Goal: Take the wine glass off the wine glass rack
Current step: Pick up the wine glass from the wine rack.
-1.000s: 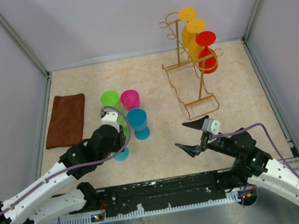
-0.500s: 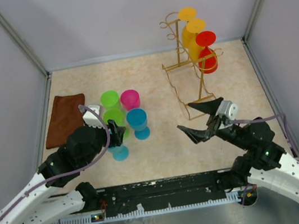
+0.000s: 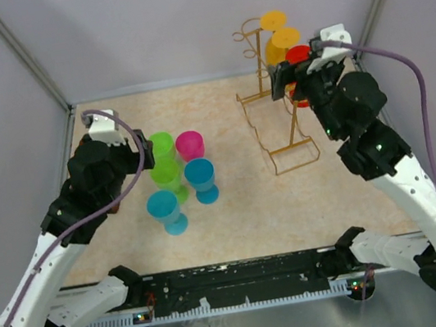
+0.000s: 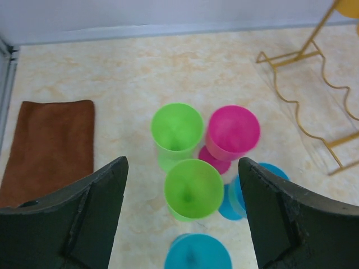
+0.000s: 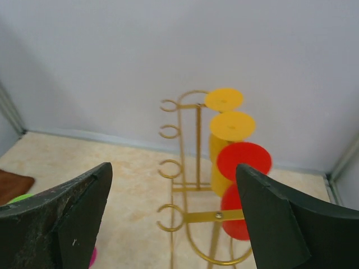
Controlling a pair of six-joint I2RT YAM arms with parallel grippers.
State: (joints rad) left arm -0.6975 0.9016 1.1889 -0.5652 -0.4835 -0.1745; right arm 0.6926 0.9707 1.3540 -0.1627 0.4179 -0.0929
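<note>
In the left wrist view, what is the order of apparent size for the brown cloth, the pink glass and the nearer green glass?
1. brown cloth
2. pink glass and nearer green glass: they look alike, so unranked.

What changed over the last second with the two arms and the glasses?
The left gripper lifted back off the near blue glass, leaving it standing free. The right gripper, open, swung from low mid-table up to the wine glass rack. Unchanged: the yellow glasses and red glass on the rack, the other table glasses, the brown cloth.
</note>
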